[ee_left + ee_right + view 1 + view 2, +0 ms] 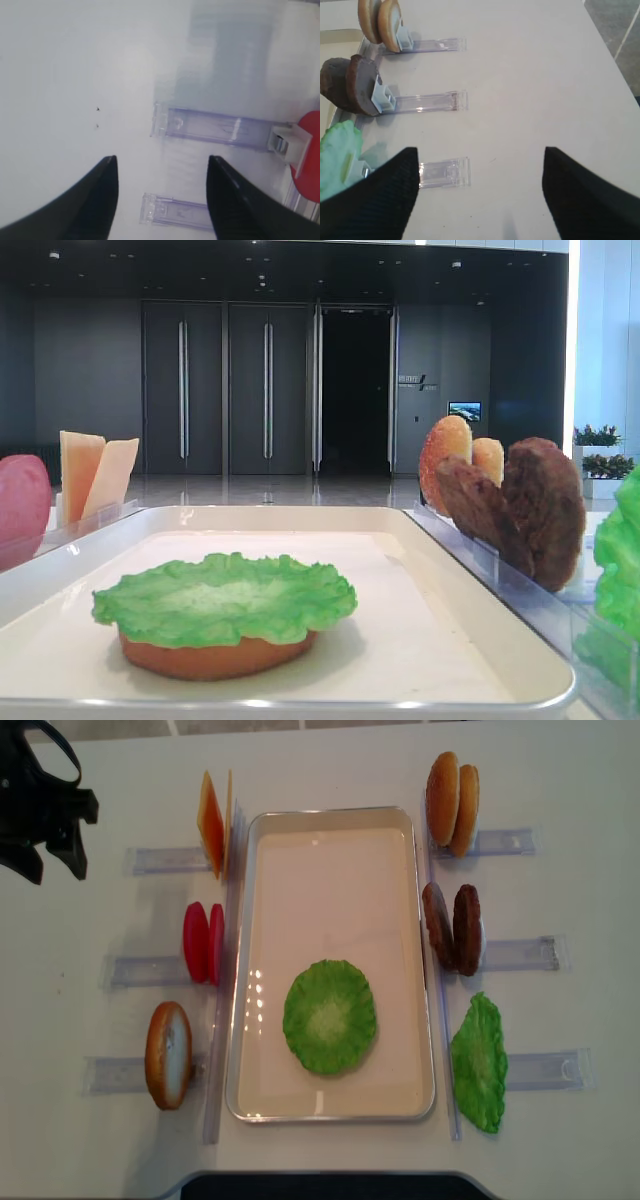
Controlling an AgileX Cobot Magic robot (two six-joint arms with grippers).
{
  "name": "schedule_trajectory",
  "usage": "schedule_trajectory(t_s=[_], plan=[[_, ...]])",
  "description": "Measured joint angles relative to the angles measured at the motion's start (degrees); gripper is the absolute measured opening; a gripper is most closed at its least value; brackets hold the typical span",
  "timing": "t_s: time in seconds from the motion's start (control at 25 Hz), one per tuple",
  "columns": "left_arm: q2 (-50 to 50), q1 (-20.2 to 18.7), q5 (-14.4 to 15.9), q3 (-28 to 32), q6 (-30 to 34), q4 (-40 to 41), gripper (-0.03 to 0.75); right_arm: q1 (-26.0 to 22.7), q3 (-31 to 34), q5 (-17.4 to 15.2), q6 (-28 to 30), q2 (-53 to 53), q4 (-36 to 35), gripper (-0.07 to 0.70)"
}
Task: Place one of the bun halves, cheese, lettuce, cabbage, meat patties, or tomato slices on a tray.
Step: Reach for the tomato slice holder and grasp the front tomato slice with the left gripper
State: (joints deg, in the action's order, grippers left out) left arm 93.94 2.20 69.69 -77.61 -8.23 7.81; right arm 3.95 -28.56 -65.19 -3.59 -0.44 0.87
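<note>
The left gripper hangs at the tray's 10 o'clock, jaws partly apart, holding nothing. The right gripper stands wide, empty, over bare table. Lettuce rests on a bun half in the tray.

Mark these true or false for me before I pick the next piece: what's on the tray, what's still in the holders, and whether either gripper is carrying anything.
1. A lettuce leaf lies on a bun half inside the tray. True.
2. A meat patty is already on the tray. False: both meat patties stand on edge in their holder right of the tray.
3. The left gripper carries a tomato slice. False: nothing sits between its fingers; the tomato slices stand left of the tray.
4. Two cheese slices stand at the tray's far left corner. True.
5. The right gripper is open and empty. True.
</note>
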Motion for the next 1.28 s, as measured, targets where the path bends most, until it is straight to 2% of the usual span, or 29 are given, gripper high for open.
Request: schedule_trajectory(t_s=[0.16, 0.68, 0.84, 0.96, 1.28], plan=[[0.0, -3.2, 0.0, 0.0, -4.0, 0.3, 0.426, 0.0, 0.0, 0.0, 0.0, 0.0, 0.0, 0.519], [3.7, -22.3, 0.0, -0.1, -17.6, -0.6, 0.426, 0.0, 0.0, 0.0, 0.0, 0.0, 0.0, 0.519], [4.7, -26.7, -0.2, -0.1, -20.5, -1.0, 0.426, 0.0, 0.0, 0.0, 0.0, 0.0, 0.0, 0.519], [5.6, -28.0, -0.2, -0.1, -21.8, -1.1, 0.426, 0.0, 0.0, 0.0, 0.0, 0.0, 0.0, 0.519], [8.2, -28.2, -0.2, -0.1, -22.3, -0.6, 0.426, 0.0, 0.0, 0.0, 0.0, 0.0, 0.0, 0.519]])
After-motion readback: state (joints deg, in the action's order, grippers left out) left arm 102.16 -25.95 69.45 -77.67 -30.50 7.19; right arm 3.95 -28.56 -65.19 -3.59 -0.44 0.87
